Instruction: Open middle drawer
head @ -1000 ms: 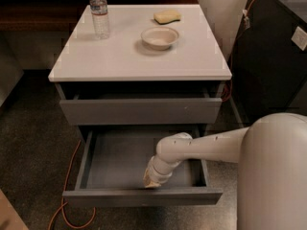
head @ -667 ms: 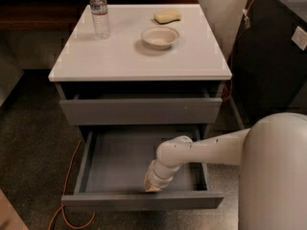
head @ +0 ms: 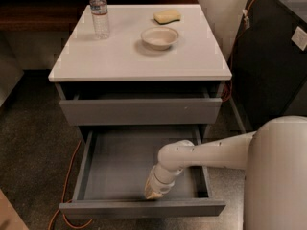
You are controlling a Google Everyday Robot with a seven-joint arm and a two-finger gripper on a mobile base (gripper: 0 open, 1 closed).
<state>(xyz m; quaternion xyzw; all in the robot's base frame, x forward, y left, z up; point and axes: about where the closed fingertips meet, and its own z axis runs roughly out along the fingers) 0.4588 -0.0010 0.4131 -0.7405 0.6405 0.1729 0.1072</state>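
Observation:
The middle drawer (head: pixel 120 166) is pulled well out of the cabinet, showing a plain grey tray inside. Its front panel (head: pixel 141 208) is seen from above near the bottom of the camera view. My gripper (head: pixel 154 190) reaches down into the drawer from the right and sits just behind the front panel, right of its centre. The white arm (head: pixel 211 152) crosses over the drawer's right wall. The grey drawer front above it (head: pixel 139 111) stands nearly closed under the white top.
On the white cabinet top (head: pixel 115 56) stand a water bottle (head: pixel 99 11), a shallow bowl (head: pixel 159 36) and a yellow sponge (head: pixel 167 16). An orange cable (head: pixel 69 176) runs along the floor at the left. A dark cabinet (head: pixel 273 56) stands at the right.
The middle drawer has slid further out toward the camera, and my gripper has moved with its front panel the same way.

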